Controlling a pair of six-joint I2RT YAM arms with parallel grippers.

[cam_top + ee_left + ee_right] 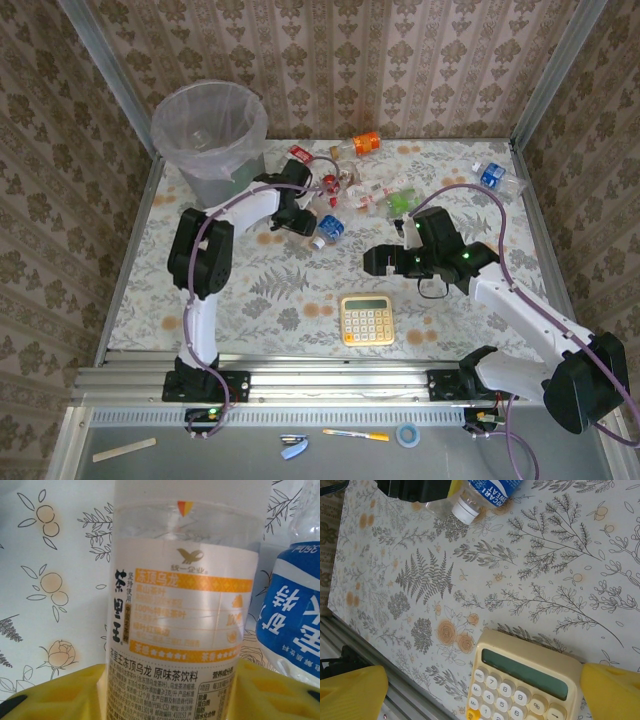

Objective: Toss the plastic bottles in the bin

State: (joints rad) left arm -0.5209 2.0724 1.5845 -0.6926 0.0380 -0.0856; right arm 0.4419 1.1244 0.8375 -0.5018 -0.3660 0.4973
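While it lies on its side between the yellow fingers (60, 695) of the left gripper (302, 222), a clear tea bottle (180, 605) with a white and orange label is the nearest thing in the left wrist view. The fingers lie against both its sides, and the jaws are closing on it. Just to its right lies a blue bottle (292, 625), seen from above beside the gripper with its white cap toward the near edge. More bottles (355, 185) lie in a loose heap just beyond, toward the back of the table (250, 300). One with an orange label (366, 143) lies by the back wall, one with a green label (400, 200) lies at the heap's right edge, and another blue one (495, 177) lies well apart near the right rail. The bin (215, 178) stands in the far left corner, close behind the left arm, its bag folded over the rim. The right gripper (378, 262) hangs over mid-table with its jaws wide apart and nothing between them. In its wrist view the calculator (525, 680) lies on the flowered cloth below the two fingers (610, 692).
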